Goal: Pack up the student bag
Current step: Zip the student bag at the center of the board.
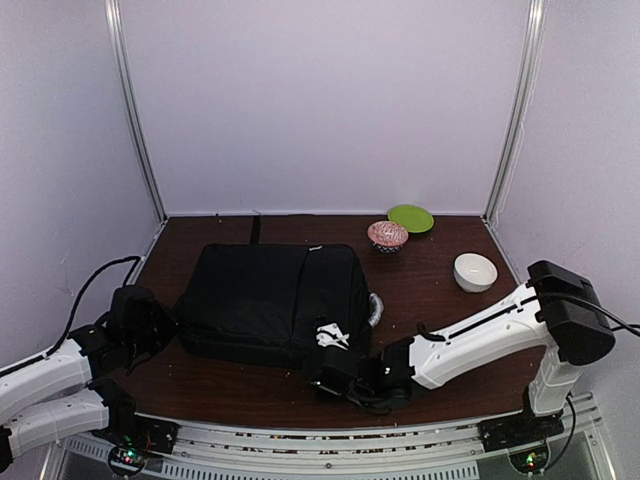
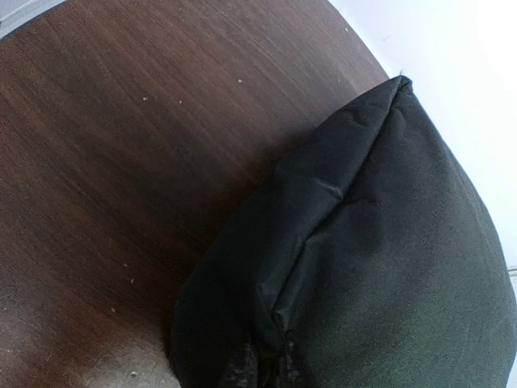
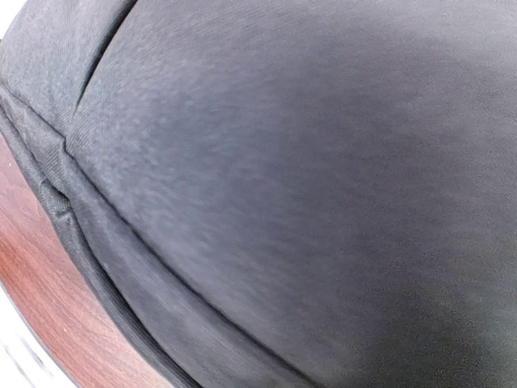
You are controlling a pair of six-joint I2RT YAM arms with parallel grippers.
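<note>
Right hand (image 1: 328,368) at student bag (image 1: 270,300) — dark wood table (image 1: 440,310), white walls (image 1: 330,100)

Student bag (image 1: 270,300) black; table (image 1: 440,300) dark brown wood-grain; plate (image 1: 410,218) green; bowl (image 1: 475,271) white; second bowl (image 1: 387,235) red-patterned.

Student bag (image 1: 268,298): we list one large, black, soft-fabric bag, roughly rectangular, lying flat left of centre on the table (image 1: 430,290), its silvery-grey handle (image 1: 375,310) at the right end.
</note>
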